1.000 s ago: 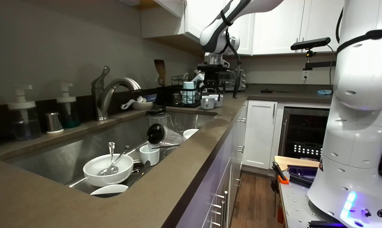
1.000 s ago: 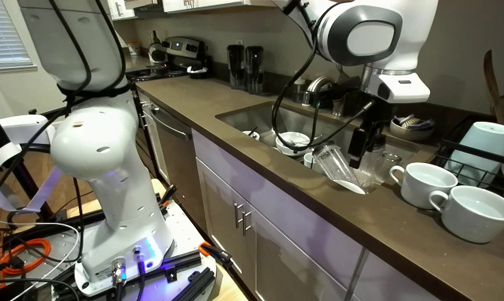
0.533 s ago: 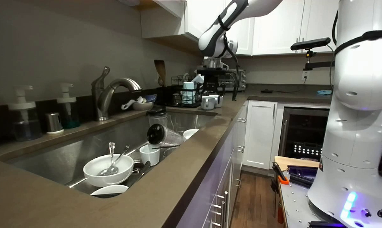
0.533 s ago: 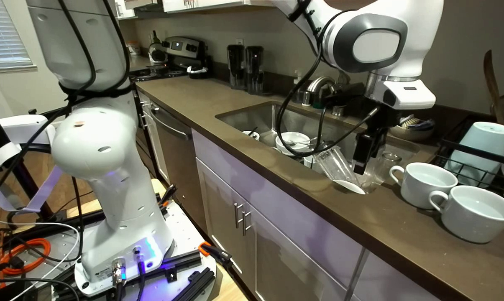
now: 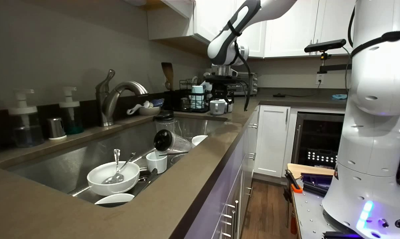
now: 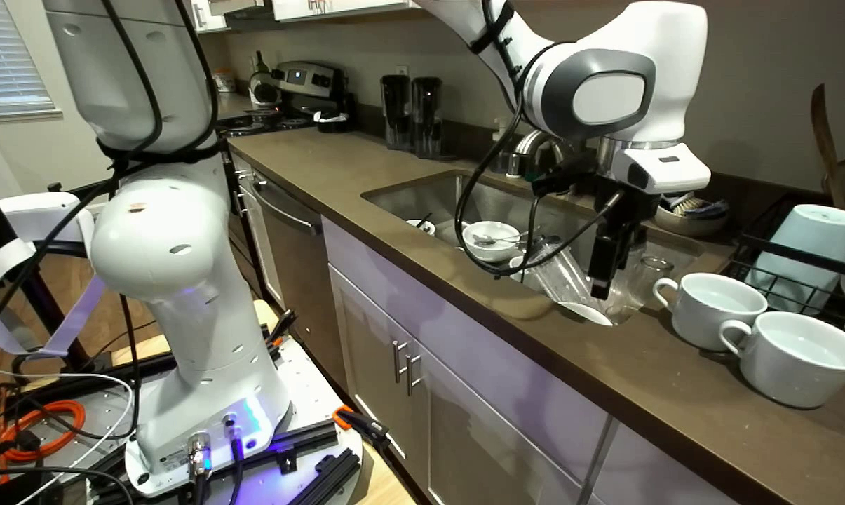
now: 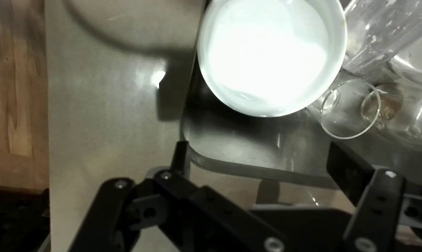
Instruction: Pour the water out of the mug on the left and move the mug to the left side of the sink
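In the sink [image 5: 65, 171] are one white cup [image 5: 156, 162], two black-and-clear containers [image 5: 179, 143] and three white dishes [image 5: 112, 188], one of them partly hidden. Behind the sink stand one faucet [image 5: 111, 104] and two pump bottles [image 5: 25, 124]. Beyond one end of the sink are two white mugs [image 6: 795, 361]; beyond its other end, two tall dark containers [image 6: 427, 119].

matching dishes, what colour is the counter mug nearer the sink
White, with no pattern showing; the mug shows best in an exterior view.
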